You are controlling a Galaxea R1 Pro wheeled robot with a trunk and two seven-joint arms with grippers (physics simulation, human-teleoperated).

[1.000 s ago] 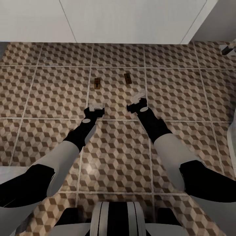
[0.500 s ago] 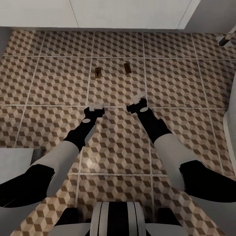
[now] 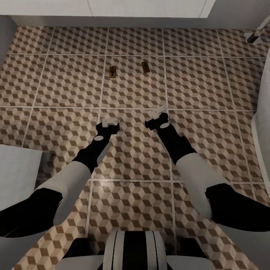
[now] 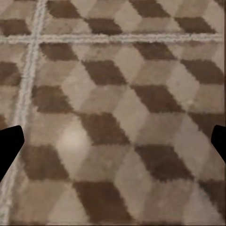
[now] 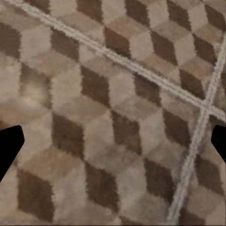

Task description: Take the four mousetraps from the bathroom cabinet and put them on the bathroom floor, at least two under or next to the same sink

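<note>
Open tile floor btwn grippers, mousetraps

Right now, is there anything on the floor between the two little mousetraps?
No. In the head view, only bare cube-patterned bathroom floor lies between the left mousetrap and the right mousetrap.

Cube-patterned tiled floor (pale grout), white wall beyond
</note>
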